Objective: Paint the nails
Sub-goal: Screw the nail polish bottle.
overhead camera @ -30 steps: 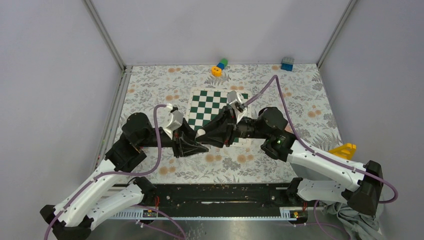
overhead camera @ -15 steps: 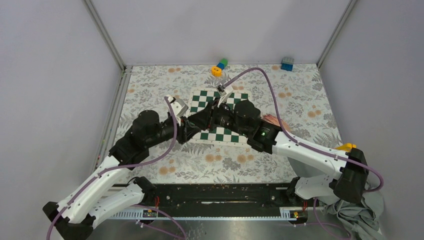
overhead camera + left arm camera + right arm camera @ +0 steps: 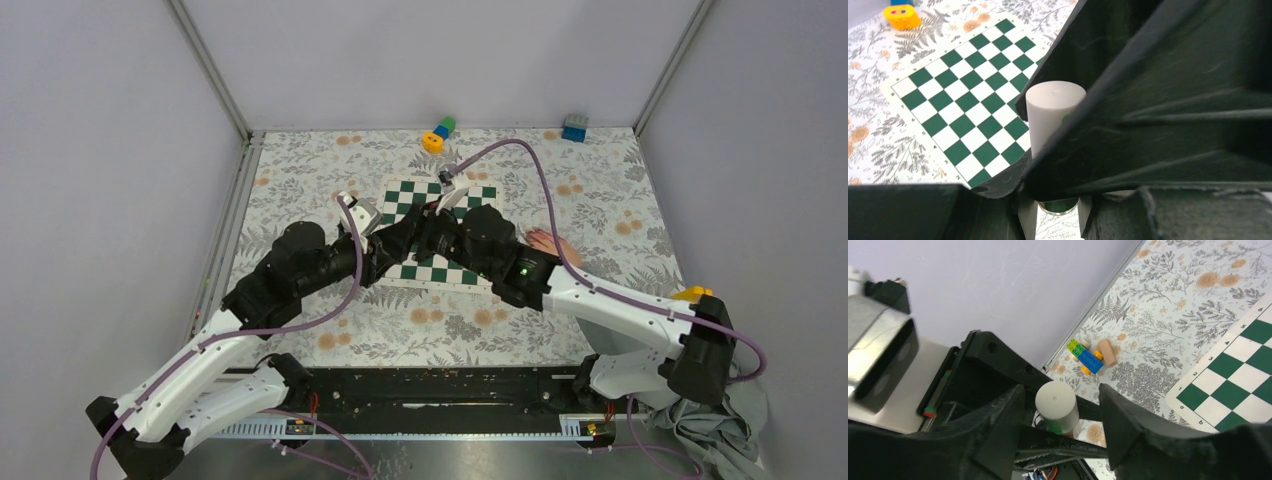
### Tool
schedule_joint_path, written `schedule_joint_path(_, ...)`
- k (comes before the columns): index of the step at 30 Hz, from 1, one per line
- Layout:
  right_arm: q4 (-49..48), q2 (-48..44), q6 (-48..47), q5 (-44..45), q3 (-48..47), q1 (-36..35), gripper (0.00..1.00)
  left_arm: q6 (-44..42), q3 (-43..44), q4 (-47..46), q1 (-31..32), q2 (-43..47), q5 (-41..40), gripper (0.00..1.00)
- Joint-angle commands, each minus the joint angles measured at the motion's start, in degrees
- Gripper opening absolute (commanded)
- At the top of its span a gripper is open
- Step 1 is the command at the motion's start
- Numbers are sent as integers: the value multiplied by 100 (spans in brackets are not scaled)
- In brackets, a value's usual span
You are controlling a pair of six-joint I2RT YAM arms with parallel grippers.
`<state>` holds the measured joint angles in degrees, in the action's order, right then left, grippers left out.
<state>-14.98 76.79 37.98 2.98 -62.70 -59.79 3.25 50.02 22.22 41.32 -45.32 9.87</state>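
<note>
Straddling the white cap [image 3: 1057, 402] of the bottle [image 3: 1054, 117], the right gripper [image 3: 1060, 396] stands open. The left gripper [image 3: 1055, 219] clamps the bottle's base. The human hand [image 3: 548, 243] lies at 3 o'clock, nearer the right arm; nails cannot be made out.

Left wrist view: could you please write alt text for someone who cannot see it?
A small bottle with a white cylindrical cap sits between black gripper fingers filling the right and bottom. Behind lie a green-and-white chessboard and a yellow toy block.
</note>
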Motion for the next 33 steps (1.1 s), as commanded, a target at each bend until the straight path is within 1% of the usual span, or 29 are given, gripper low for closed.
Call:
schedule_joint_path(1,43,-696,-350,420,86,-137,68,-182,122,-686,43,70,334,0)
schedule_joint_path(5,64,-1169,-570,629,252,-52,73,-210,122,-710,71,66,556,0)
schedule_joint_path(8,57,-1536,-815,702,385,-25,74,-219,131,-708,71,60,637,0)
schedule_joint_path(11,-136,-1870,-1178,663,649,-24,76,-228,107,-779,73,111,955,0)
schedule_joint_path(14,-627,-2266,-1656,153,1057,-7,80,-228,58,-910,81,188,1515,0)
schedule_joint_path(15,-814,-2392,-1806,-148,1211,8,82,-228,55,-957,76,200,1756,0)
schedule_joint_path(17,-1213,-2590,-2121,-939,1418,35,83,-219,27,-1066,78,218,2418,0)
schedule_joint_path(20,-1461,-2767,-2394,-2224,1532,63,85,-26,4,-1312,78,200,3490,0)
schedule_joint_path(24,-1639,-2811,-2391,-3377,1515,90,85,255,-26,-1655,79,151,4463,0)
schedule_joint_path(27,-1850,-2814,-2309,-3831,1499,91,85,343,26,-1689,80,111,4850,0)
schedule_joint_path(33,-2279,-2551,-2053,-3975,1423,99,85,449,42,-1784,155,116,5249,0)
